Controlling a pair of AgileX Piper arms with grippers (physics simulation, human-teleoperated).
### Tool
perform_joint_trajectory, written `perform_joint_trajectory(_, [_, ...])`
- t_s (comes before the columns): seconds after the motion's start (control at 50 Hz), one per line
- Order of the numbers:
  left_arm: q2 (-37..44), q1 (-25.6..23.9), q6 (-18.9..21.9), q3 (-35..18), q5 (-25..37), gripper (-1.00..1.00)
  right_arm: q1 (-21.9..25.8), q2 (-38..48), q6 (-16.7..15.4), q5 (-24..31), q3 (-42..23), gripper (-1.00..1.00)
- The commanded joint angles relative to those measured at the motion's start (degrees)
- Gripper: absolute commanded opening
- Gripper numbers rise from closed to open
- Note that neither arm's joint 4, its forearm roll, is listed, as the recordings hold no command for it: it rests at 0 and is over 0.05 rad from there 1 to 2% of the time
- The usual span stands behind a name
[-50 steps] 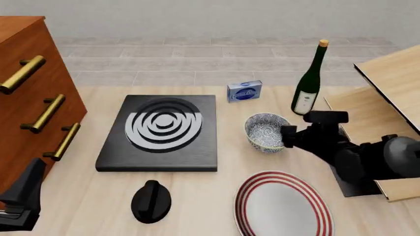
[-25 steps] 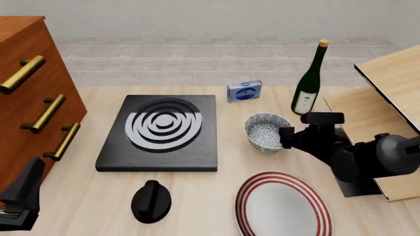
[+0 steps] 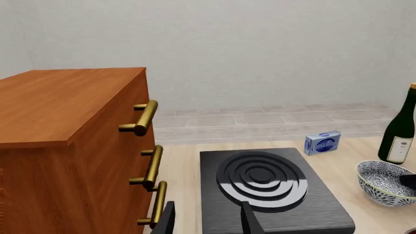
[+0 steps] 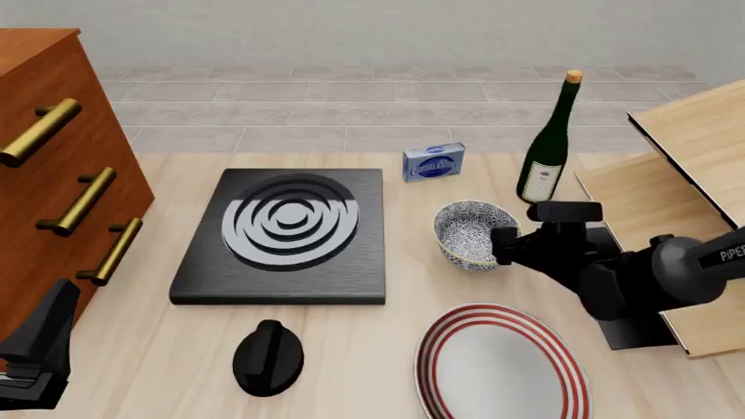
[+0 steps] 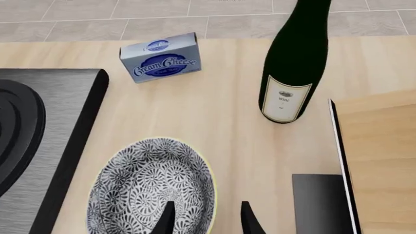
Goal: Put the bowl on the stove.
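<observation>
Right gripper (image 5: 206,217) at bowl (image 5: 151,187) rim
One fingertip (image 5: 166,218) lies over the bowl interior, the other outside; stove (image 5: 46,126), cream cheese box (image 5: 160,57) and wine bottle (image 5: 293,63) beyond.

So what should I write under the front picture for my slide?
Right gripper reaches the bowl's rim, beside the stove, with the plate and bottle nearby.

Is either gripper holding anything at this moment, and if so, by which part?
Nothing is held yet. The right gripper is open, its fingers straddling the near rim of the small grey-blue speckled ceramic bowl without closing. The left gripper is open and empty beside the flat black stove.
</observation>
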Motion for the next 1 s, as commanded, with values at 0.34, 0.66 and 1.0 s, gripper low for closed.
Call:
perform_joint_trajectory(0.34, [0.0, 0.3, -0.1, 0.1, -0.1, 1.0, -0.2, 5.5, 0.1, -1.0, -2.1, 1.0])
perform_joint_trajectory(0.66, [0.0, 0.3, -0.1, 0.0, 0.0, 1.0, 0.2, 5.8, 0.2, -1.5, -1.6, -1.0])
perform_joint_trajectory(1.0, [0.0, 0.9, -0.1, -0.3, 0.1, 1.0, 0.3, 2.1, 1.5, -0.7, 0.0, -1.0])
